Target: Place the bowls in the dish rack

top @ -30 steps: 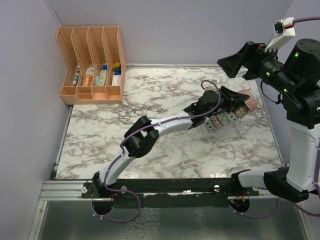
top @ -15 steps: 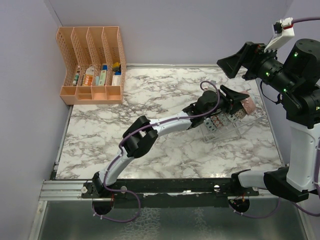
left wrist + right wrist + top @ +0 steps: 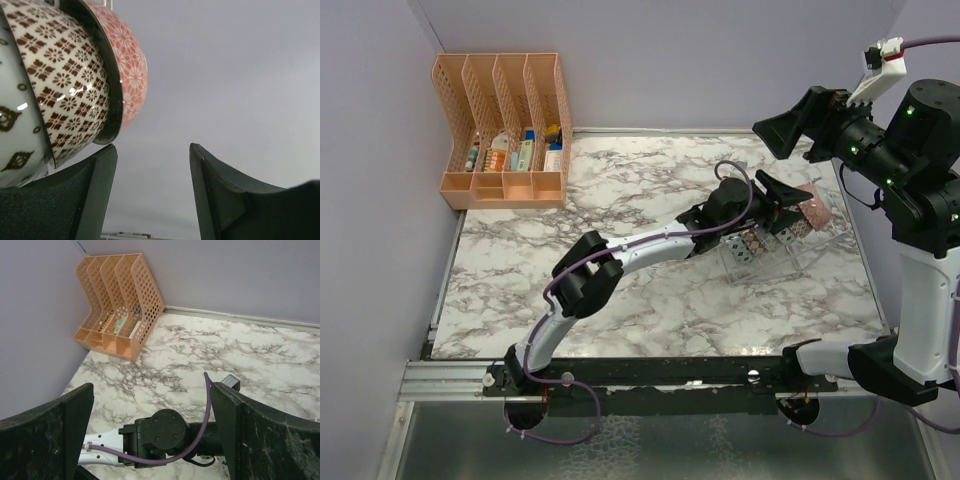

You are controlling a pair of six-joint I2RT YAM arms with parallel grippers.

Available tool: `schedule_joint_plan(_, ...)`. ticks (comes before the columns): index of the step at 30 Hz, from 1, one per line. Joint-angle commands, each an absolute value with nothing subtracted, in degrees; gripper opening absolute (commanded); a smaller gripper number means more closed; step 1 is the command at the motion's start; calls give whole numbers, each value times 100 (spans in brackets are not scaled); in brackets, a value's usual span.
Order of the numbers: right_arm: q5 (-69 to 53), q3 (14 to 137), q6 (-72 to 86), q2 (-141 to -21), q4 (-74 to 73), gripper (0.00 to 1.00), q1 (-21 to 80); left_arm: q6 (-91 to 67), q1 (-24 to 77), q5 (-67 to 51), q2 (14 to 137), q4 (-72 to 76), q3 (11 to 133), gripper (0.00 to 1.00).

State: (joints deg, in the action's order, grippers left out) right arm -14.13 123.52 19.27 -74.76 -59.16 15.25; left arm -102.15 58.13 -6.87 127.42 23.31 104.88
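The clear dish rack (image 3: 790,262) stands at the right of the marble table with several bowls on edge in it. A pink bowl (image 3: 816,207) is at its far right end, and brown-patterned bowls (image 3: 750,245) stand at its near left. In the left wrist view the pink bowl (image 3: 127,65), a brown-diamond bowl (image 3: 60,75) and a white bowl with brown motifs (image 3: 12,130) stand side by side. My left gripper (image 3: 786,207) (image 3: 152,150) is open and empty just left of the pink bowl. My right gripper (image 3: 790,125) (image 3: 150,395) is open and empty, held high above the rack.
A peach slotted organizer (image 3: 505,135) (image 3: 120,305) with small items stands at the table's back left corner. The left arm (image 3: 650,245) stretches across the middle of the table. Walls close in the left, back and right sides.
My left gripper has opened and drawn back a little to the left, away from the pink bowl, which stays in the rack. The right arm has not moved.
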Motion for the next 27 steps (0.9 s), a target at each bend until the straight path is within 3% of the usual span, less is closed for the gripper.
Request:
schedule_joint_plan(1, -1529, 12313, 1913, -7374, -5862, 99, 1486, -10126, 5807, -903, 12239, 2191, 10311, 62)
schedule_joint_plan(14, -1551, 12279, 1925, -7330, -5846, 100, 1485, -9770, 5692, -988, 11757, 1935, 9842, 65)
schedule_joint_plan(17, -1575, 12315, 1925, -7345, -5826, 99, 1485, -9486, 5625, -1021, 11568, 1673, 9838, 73)
schedule_joint_plan(21, -1600, 12314, 1931, -7359, -5767, 99, 1485, -8950, 5432, -1123, 11232, 1188, 9799, 98)
schedule_joint_plan(27, -1556, 12158, 1965, -7263, -5591, 99, 1485, -7986, 5021, -1312, 10548, 154, 9558, 99)
